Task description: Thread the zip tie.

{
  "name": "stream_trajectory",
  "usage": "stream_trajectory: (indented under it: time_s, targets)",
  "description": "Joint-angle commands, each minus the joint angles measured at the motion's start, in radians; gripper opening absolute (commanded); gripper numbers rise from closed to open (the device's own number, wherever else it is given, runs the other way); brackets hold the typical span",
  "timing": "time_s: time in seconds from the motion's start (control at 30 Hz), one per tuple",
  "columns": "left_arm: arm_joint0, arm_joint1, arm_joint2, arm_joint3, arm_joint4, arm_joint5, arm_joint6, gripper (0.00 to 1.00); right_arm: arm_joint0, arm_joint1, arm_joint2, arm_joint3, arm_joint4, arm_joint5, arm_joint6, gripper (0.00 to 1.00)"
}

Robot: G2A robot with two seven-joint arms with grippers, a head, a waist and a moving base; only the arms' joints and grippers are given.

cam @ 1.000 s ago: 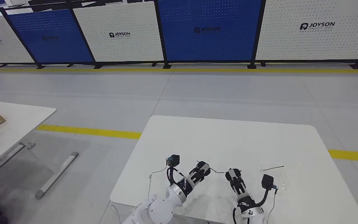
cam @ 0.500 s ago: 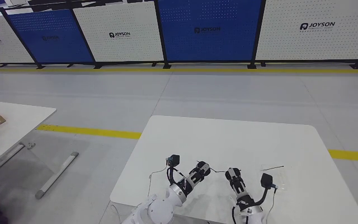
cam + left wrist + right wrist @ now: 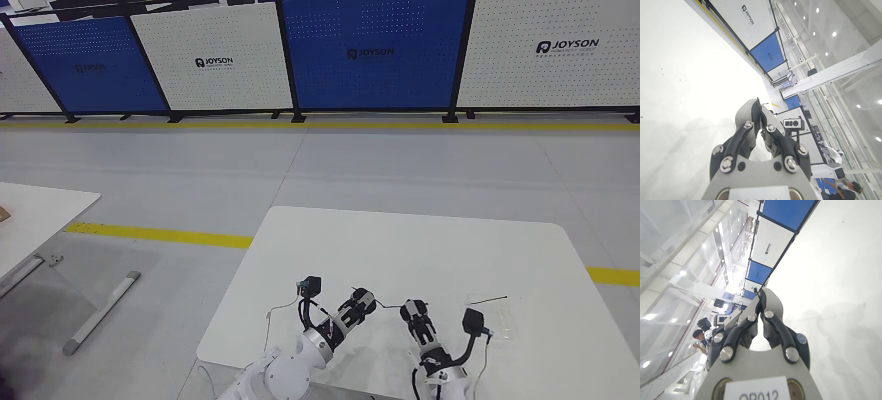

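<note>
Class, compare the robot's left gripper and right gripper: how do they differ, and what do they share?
The left gripper pinches the zip tie by its thin strap; the right gripper pinches the end with the square head. From above, the left gripper slants across the table, while the right gripper points nearly straight ahead. Both are shut on the same black tie.

Left gripper: grey metal housing, pale grey jaws lined with black ribbed pads, black linkage bars pinned by silver round-head screws, white label at base. Right gripper: identical build, one blue-capped screw. Arms white with black joints
</note>
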Motion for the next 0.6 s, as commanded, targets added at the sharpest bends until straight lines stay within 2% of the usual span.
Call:
stream_trajectory:
  time_s: [0.0,0.17,0.57]
  targets:
    - [0.0,0.0,0.0,0.0,0.0,0.0,0.0,0.0,0.002,-0.002,-0.001,0.003,0.016,-0.001,0.007,0.0]
    - [0.0,0.0,0.0,0.0,0.0,0.0,0.0,0.0,0.006,-0.006,-0.001,0.011,0.054,-0.009,0.028,0.0]
    - [0.0,0.0,0.0,0.0,0.0,0.0,0.0,0.0,0.007,-0.007,0.001,0.02,0.057,-0.014,0.034,0.0]
